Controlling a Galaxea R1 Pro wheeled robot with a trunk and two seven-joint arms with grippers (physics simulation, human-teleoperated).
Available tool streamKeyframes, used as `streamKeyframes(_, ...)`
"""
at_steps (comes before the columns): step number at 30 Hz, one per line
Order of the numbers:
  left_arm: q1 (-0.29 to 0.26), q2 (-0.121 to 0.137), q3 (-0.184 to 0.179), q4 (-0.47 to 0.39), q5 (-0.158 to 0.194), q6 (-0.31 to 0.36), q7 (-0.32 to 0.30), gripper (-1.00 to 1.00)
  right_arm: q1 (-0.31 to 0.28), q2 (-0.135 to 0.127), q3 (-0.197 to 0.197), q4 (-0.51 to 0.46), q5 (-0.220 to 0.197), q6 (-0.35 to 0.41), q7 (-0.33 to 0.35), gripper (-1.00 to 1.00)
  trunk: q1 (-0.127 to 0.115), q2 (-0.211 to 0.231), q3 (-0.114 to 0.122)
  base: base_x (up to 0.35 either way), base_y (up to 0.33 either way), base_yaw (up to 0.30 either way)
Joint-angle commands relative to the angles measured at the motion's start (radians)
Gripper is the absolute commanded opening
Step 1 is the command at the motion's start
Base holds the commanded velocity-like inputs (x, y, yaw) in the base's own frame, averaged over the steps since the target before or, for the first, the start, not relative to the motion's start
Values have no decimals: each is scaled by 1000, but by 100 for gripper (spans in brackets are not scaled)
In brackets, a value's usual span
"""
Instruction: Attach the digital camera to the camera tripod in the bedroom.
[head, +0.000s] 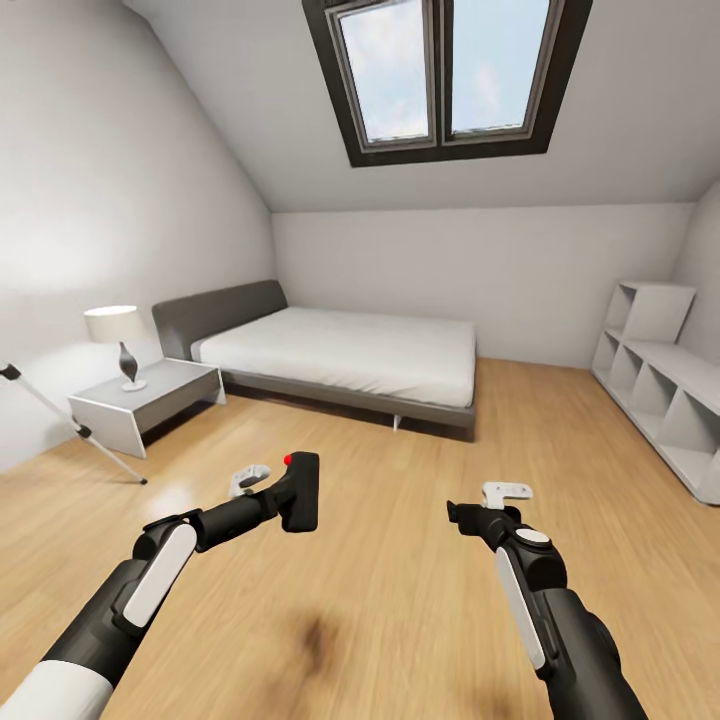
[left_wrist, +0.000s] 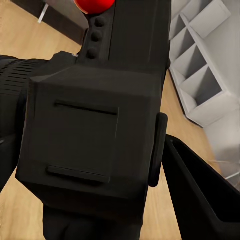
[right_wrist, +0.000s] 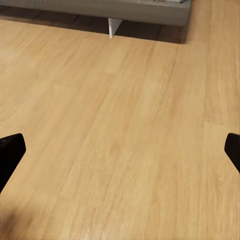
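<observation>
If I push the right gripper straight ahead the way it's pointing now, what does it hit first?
Most likely the bare wood floor: the right gripper is open, empty and angled down at open planks. The bed lies farther on; depth is hard to judge.

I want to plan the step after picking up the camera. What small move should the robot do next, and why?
Probably turn the base toward the left. The left tool is shut on the digital camera, so the grasp seems done. The camera tripod shows just a leg and part of the handle at the head view's far left edge, beside the nightstand, too far off to attach anything yet.
</observation>
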Motion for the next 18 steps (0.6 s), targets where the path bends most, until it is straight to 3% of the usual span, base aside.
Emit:
streamKeyframes(1, -1, 1, -1, 0, 2, 4, -2, -100, -1, 1, -1, -1, -2, 5, -3, 100, -4, 7, 2, 0, 0, 0)
streamKeyframes(7, -1, -2, -1, -2, -7, 5, 31, -100, -1, 1, -1, -1, -2, 6, -3, 100, -27, 49, 21, 0, 0, 0)
streamKeyframes(11, -1, -6, -1, -2, -11, 5, 127, -100, -1, 1, -1, -1, -3, 6, -3, 100, -42, 77, 33, 0, 0, 0)
streamKeyframes(16, -1, -28, -1, -6, -11, 4, 308, -100, -1, 1, 0, -1, -3, 6, -4, 100, -62, 112, 49, 0, 0, 0)
streamKeyframes(18, -1, -34, -2, -7, -11, 4, 350, -100, -1, 1, 0, 0, -3, 6, -4, 100, -69, 126, 55, 0, 0, 0)
